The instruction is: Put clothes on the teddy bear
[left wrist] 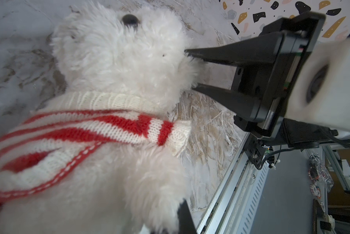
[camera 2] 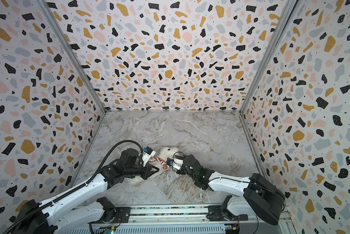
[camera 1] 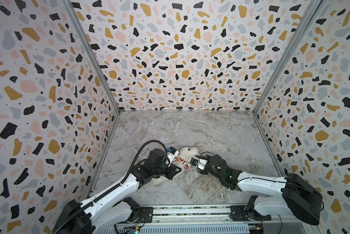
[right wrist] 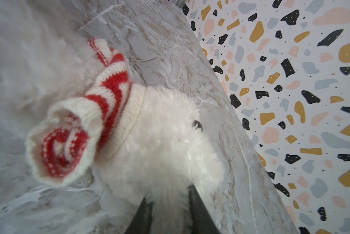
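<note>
Partly within sweater (left wrist: 109,125), teddy bear (left wrist: 113,60)

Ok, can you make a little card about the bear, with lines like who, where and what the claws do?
bear: white, fluffy, lying on the marble table
sweater: red and white stripes, collar round its neck, rest bunched at the chest
sleeve: empty, sticking out
right claw: pinching fur at the side of the bear's head
left claw: shut, raised by the bear's body
dressed: not yet
</note>
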`<act>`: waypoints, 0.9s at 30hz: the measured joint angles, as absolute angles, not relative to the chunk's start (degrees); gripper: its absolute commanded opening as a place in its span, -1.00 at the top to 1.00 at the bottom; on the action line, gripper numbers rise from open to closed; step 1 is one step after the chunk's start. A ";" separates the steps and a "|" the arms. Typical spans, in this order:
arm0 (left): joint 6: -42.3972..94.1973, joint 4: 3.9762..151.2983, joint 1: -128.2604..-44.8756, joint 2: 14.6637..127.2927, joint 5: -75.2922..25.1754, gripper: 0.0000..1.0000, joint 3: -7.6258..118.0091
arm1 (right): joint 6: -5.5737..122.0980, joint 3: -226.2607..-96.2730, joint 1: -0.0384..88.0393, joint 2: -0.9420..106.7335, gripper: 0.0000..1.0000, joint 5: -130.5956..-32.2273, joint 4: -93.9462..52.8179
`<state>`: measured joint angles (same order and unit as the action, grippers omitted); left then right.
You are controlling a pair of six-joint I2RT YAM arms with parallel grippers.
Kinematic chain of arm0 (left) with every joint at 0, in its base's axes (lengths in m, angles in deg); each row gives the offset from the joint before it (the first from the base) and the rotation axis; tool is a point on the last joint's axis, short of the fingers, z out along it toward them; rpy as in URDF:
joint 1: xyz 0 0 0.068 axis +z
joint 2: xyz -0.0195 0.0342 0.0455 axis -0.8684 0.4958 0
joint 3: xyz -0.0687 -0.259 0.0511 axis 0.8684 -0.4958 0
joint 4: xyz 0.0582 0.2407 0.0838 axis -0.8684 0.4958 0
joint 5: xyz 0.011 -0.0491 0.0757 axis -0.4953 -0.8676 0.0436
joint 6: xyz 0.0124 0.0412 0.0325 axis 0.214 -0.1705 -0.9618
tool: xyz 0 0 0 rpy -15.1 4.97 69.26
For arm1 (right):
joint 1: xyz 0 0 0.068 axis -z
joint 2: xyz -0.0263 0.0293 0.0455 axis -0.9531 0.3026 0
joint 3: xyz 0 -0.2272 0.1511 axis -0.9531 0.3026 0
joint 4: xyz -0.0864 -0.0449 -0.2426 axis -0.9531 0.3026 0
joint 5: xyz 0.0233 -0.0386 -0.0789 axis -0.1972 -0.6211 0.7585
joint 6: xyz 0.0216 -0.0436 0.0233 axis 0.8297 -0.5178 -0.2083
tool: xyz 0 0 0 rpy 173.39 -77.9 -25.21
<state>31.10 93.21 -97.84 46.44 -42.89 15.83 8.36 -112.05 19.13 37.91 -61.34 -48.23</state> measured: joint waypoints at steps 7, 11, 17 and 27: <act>31.12 94.39 -96.72 45.15 -42.17 1.00 15.86 | 8.57 -112.22 17.53 32.40 1.00 -58.61 -43.48; 31.40 95.44 -94.69 43.73 -40.16 0.97 16.03 | 11.46 -113.90 15.17 27.07 1.00 -57.69 -36.55; 32.65 95.90 -93.03 43.14 -35.17 0.50 16.80 | 21.38 -121.23 13.64 24.32 1.00 -60.07 -24.66; 34.22 95.57 -92.83 40.30 -29.60 0.14 19.11 | 33.99 -131.85 13.97 33.47 1.00 -66.36 -12.03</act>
